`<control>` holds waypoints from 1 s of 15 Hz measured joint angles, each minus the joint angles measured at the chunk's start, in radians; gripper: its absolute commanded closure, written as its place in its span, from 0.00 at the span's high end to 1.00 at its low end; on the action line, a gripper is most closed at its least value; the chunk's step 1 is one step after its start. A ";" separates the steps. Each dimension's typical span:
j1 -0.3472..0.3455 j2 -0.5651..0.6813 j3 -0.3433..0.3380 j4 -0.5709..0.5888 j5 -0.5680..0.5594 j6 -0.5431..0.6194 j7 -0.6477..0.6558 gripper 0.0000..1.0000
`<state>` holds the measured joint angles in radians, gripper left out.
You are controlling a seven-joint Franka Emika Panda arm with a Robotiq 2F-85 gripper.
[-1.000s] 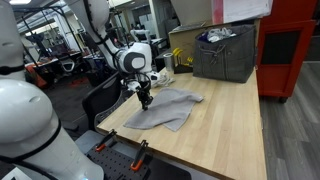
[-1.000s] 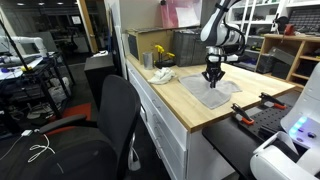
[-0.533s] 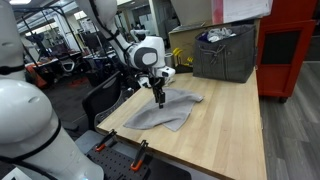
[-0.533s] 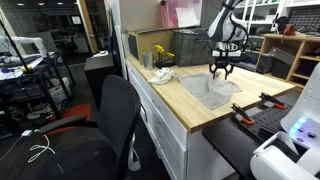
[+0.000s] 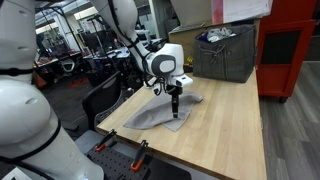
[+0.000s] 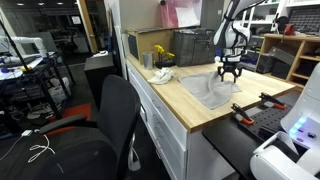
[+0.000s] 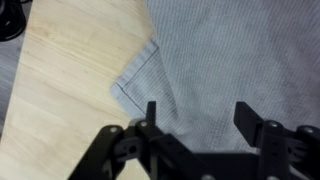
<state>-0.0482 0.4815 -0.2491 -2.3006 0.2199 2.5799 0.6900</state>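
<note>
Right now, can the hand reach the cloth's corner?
Likely yes. The hand is open just above the cloth, the corner lies flat on the table close by, and nothing sits between them.

The grey cloth (image 5: 160, 112) lay spread on the light wooden bench (image 5: 230, 125), close to one edge, mostly flat with a few soft rumples and one side folded over. In the wrist view it showed a fine ribbed weave, and its hemmed corner (image 7: 136, 76) rested on bare wood.
</note>
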 measured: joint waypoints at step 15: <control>-0.016 0.077 -0.054 0.035 0.091 0.000 0.623 0.01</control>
<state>-0.0639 0.5586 -0.3036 -2.2653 0.3108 2.5794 1.3132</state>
